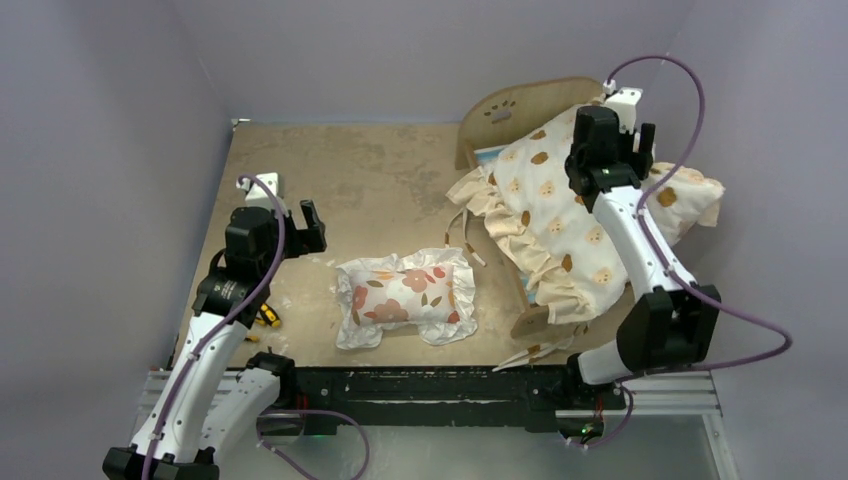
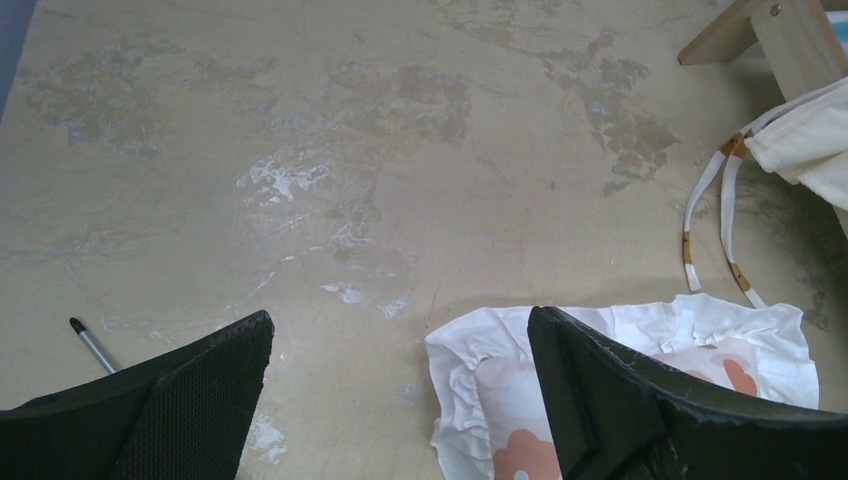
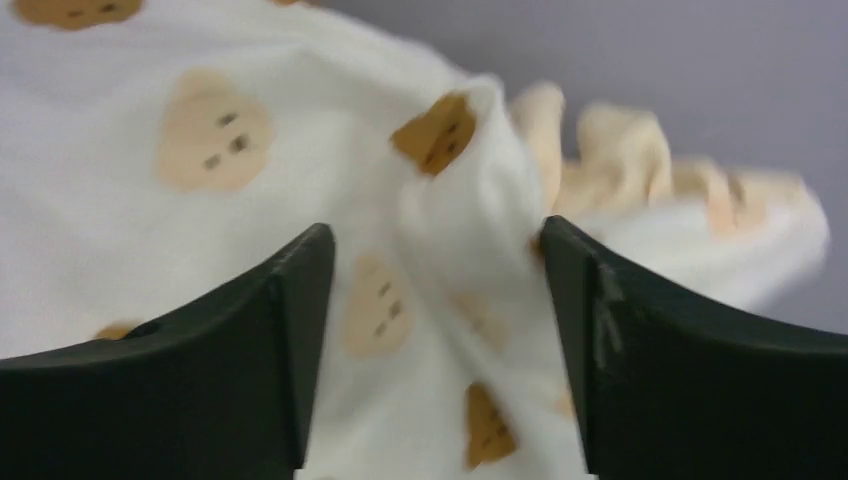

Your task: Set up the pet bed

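Gripping the seemingly light, rigid pet bed [image 1: 533,318] at its headboard [image 1: 505,108] is advised; left gripper [image 2: 400,318] open, right gripper [image 3: 435,240] parted around cushion [image 3: 150,230].

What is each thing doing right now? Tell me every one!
pet bed, standing upright, mostly covered.
bear-print cushion, draped crooked over the bed, edges hanging off.
floral pillow, lying flat on the table, untouched.
left gripper, open, empty.
right gripper, open, a cushion fold between its jaws.
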`<state>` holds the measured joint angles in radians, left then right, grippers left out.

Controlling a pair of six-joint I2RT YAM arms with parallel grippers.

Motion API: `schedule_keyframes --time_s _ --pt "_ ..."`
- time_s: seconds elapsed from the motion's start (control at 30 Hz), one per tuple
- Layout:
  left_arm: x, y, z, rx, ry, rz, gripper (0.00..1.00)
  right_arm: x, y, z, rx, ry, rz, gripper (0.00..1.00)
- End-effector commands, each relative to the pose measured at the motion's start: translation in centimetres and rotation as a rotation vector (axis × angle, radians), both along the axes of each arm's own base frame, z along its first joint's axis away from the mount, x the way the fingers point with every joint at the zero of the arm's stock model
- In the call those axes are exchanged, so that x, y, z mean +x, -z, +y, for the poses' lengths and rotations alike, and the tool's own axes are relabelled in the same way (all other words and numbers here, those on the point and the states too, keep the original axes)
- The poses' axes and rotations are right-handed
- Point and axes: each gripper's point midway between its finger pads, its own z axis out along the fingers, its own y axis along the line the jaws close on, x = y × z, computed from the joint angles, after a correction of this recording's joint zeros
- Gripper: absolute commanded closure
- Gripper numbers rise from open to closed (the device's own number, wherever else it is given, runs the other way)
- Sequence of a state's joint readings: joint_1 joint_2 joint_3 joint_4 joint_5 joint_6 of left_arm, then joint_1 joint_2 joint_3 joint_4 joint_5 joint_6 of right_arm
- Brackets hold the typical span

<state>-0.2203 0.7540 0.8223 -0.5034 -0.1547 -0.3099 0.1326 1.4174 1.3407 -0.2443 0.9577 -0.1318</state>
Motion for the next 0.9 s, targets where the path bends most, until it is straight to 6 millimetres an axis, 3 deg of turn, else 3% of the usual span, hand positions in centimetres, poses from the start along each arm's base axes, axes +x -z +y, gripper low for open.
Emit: schedule_keyframes --time_s 0.0,0.1,0.23,0.43,0.7,0.77,0.87 --pt "0.1 -0.2 0.0 0.014 0.008 -0.016 0.01 -1.1 -0.2 -0.9 0.09 0.149 -0.052 0.14" --pt "0.2 0.0 -0.2 0.014 0.018 -0.006 0.01 -0.2 -2.5 1.4 0.123 0.043 -0.081 0.05" --pt "0.3 0.2 -0.2 0.017 0.016 0.0 0.01 0.7 -2.2 8.2 0.123 -0.213 -0.048 0.02" --pt "0.4 0.5 -0.3 0.018 0.02 0.009 0.01 2.3 3.6 16.4 0.269 -0.604 0.082 0.08" --pt "0.5 0.7 -0.5 0.017 0.03 0.017 0.01 2.4 10.2 25.6 0.262 -0.869 0.296 0.15" --pt "0.5 0.7 -0.5 0.018 0.03 0.016 0.01 2.2 11.7 26.6 0.254 -0.879 0.341 0.16" --pt "0.5 0.8 -0.5 0.018 0.031 0.021 0.01 1.7 13.2 26.4 0.218 -0.826 0.39 0.18"
